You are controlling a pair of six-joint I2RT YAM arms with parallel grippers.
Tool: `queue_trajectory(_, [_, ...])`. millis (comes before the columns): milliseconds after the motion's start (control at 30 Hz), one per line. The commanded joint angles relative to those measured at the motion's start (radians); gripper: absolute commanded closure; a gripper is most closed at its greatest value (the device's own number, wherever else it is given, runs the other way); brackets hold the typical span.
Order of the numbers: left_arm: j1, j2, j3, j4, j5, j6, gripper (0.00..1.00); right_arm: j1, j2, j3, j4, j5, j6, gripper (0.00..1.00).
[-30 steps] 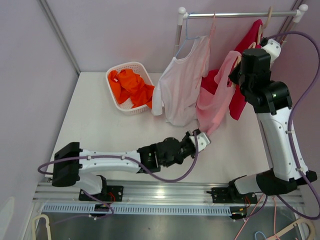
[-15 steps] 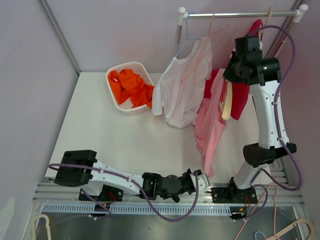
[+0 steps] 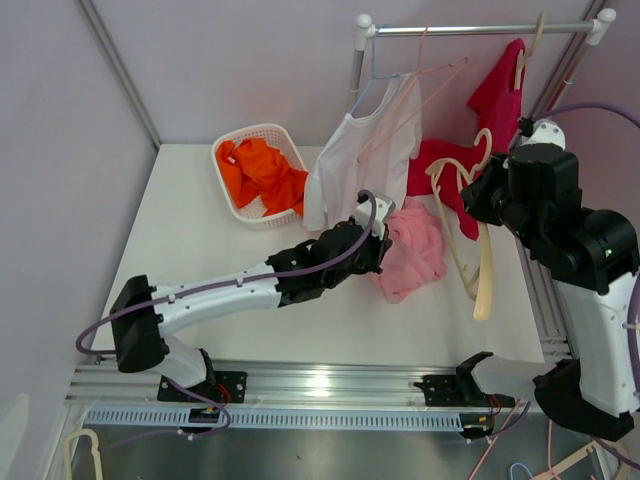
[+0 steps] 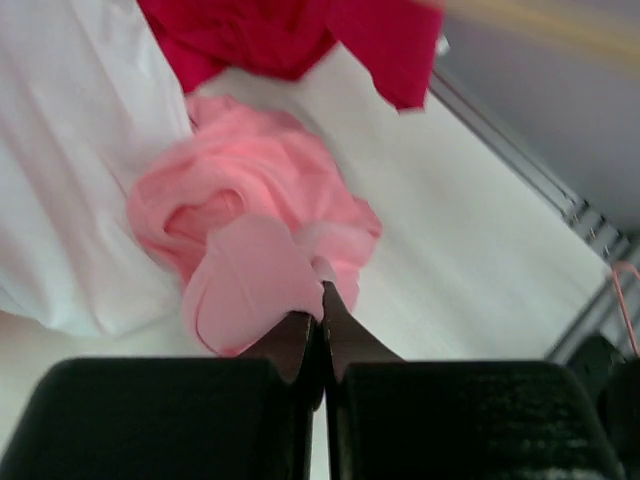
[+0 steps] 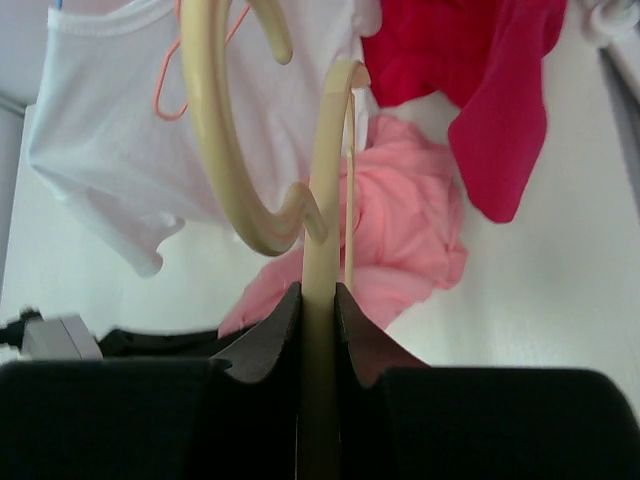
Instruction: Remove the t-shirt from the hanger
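The pink t-shirt (image 3: pixel 412 256) lies crumpled in a heap on the table, off the hanger. My left gripper (image 3: pixel 386 236) is at the heap's left edge; in the left wrist view it (image 4: pixel 322 298) is shut with a fold of the pink t-shirt (image 4: pixel 250 215) pinched at its tips. The cream hanger (image 3: pixel 483 280) is bare and hangs slanted over the table to the right of the heap. My right gripper (image 3: pixel 478 193) is shut on it; in the right wrist view the fingers (image 5: pixel 318 300) clamp the hanger's bar (image 5: pixel 322 200), with the pink heap (image 5: pixel 405 235) below.
A white t-shirt (image 3: pixel 365 170) and a red garment (image 3: pixel 492 105) hang from the rack rail (image 3: pixel 480 30) at the back right, just behind the pink heap. A white basket (image 3: pixel 228 195) of orange clothes stands at the back left.
The pink t-shirt has come off the hanger and dropped into a heap on the table. My left gripper pulled it toward the near edge, then moved back up. My right arm moved the bare hanger toward the near edge.
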Motion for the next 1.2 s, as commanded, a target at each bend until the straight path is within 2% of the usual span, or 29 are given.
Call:
queue_trajectory(0, [-0.027, -0.083, -0.068, -0.056, 0.154, -0.005, 1.00, 0.006, -0.020, -0.124, 0.240, 0.128, -0.088, 1.00])
queue_trajectory(67, [-0.024, -0.187, -0.066, -0.080, 0.200, 0.110, 1.00, 0.003, -0.040, -0.179, 0.371, 0.163, -0.177, 1.00])
queue_trajectory(100, [-0.024, -0.218, -0.029, -0.114, 0.146, 0.144, 0.99, -0.003, -0.042, -0.198, 0.472, 0.177, -0.202, 1.00])
queue_trajectory(167, [0.039, -0.287, 0.102, -0.223, 0.149, 0.201, 1.00, -0.052, -0.016, -0.180, 0.530, 0.177, -0.243, 1.00])
queue_trajectory(200, [0.081, -0.295, 0.146, -0.266, 0.191, 0.204, 0.99, -0.077, 0.033, -0.157, 0.545, 0.158, -0.246, 1.00])
queue_trajectory(233, [0.175, -0.296, 0.239, -0.351, 0.266, 0.193, 0.99, -0.101, 0.061, -0.093, 0.545, 0.112, -0.246, 1.00])
queue_trajectory(367, [0.376, -0.205, 0.585, -0.552, 0.415, 0.172, 0.99, -0.202, 0.206, 0.090, 0.532, 0.056, -0.252, 1.00])
queue_trajectory(400, [0.407, -0.178, 0.638, -0.594, 0.445, 0.176, 0.99, -0.210, 0.263, 0.125, 0.533, 0.056, -0.265, 1.00])
queue_trajectory(467, [0.453, -0.123, 0.861, -0.688, 0.499, 0.201, 0.99, -0.230, 0.318, 0.199, 0.536, 0.033, -0.280, 1.00])
queue_trajectory(533, [0.458, -0.097, 0.931, -0.742, 0.551, 0.288, 0.99, -0.253, 0.387, 0.286, 0.561, 0.029, -0.303, 1.00])
queue_trajectory(733, [0.488, -0.218, 0.835, -0.514, 0.476, 0.362, 0.99, -0.313, 0.470, 0.343, 0.731, -0.026, -0.357, 1.00])
queue_trajectory(867, [0.603, -0.137, 0.927, -0.406, 0.452, 0.368, 0.99, -0.357, 0.588, 0.481, 0.704, -0.094, -0.329, 1.00])
queue_trajectory(900, [0.623, -0.123, 0.919, -0.359, 0.431, 0.366, 0.99, -0.365, 0.602, 0.506, 0.697, -0.102, -0.320, 1.00])
queue_trajectory(933, [0.658, -0.111, 0.907, -0.241, 0.421, 0.354, 0.99, -0.377, 0.613, 0.521, 0.696, -0.120, -0.311, 1.00])
queue_trajectory(1000, [0.700, -0.056, 0.901, -0.153, 0.453, 0.328, 0.99, -0.387, 0.621, 0.508, 0.723, -0.148, -0.292, 1.00])
queue_trajectory(1033, [0.741, -0.022, 0.925, -0.139, 0.467, 0.278, 1.00, -0.391, 0.622, 0.492, 0.731, -0.157, -0.286, 1.00])
queue_trajectory(1067, [0.764, 0.066, 1.068, -0.145, 0.493, 0.255, 0.99, -0.399, 0.625, 0.488, 0.745, -0.168, -0.283, 1.00])
queue_trajectory(1133, [0.818, 0.160, 1.181, -0.156, 0.571, 0.210, 1.00, -0.405, 0.641, 0.483, 0.759, -0.200, -0.276, 1.00])
queue_trajectory(1167, [0.830, 0.200, 1.314, -0.134, 0.588, 0.202, 0.99, -0.411, 0.647, 0.483, 0.771, -0.211, -0.276, 1.00])
